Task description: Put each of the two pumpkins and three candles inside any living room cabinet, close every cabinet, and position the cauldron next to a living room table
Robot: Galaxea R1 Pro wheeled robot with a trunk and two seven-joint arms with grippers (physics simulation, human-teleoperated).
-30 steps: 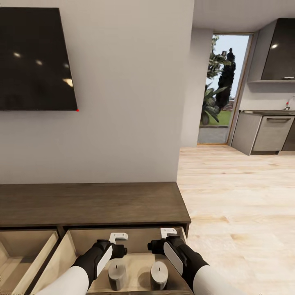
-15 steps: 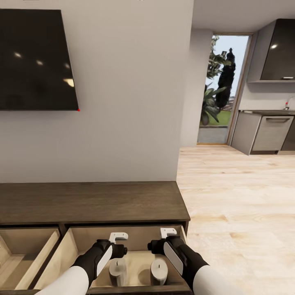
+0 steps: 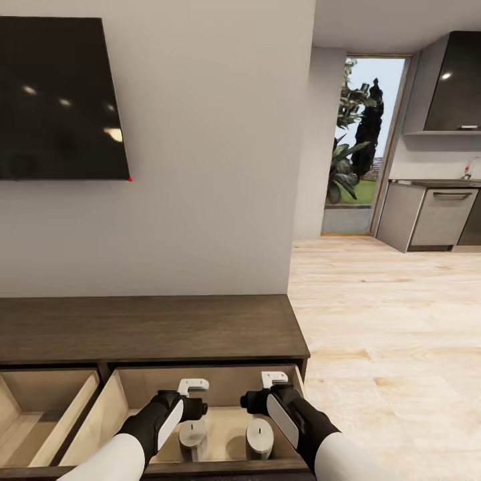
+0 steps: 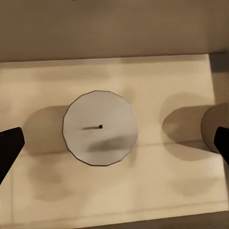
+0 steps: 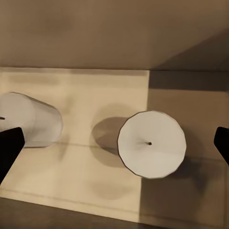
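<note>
The dark-brown cabinet [image 3: 147, 331] stands against the wall with two drawers pulled out. Two white candles stand upright in the right-hand drawer, one [image 3: 192, 434] under my left gripper [image 3: 194, 387] and one [image 3: 259, 437] under my right gripper [image 3: 274, 379]. Both grippers hang open above them, holding nothing. The left wrist view looks straight down on a candle [image 4: 100, 128] between the dark fingertips [image 4: 9, 149]. The right wrist view looks down on the other candle [image 5: 151, 144]. The pumpkins, the third candle, the cauldron and the table are out of view.
The left-hand drawer [image 3: 40, 407] shows a bare beige interior. A black TV [image 3: 60, 97] hangs on the wall above the cabinet. Pale wood floor [image 3: 387, 334] runs to the right toward a kitchen counter [image 3: 434, 214] and a glass door [image 3: 364, 143].
The whole view has shifted slightly. The candles now appear slightly higher and look smaller beneath the grippers, and the drawer's front edge has come into view. Both grippers stay open.
</note>
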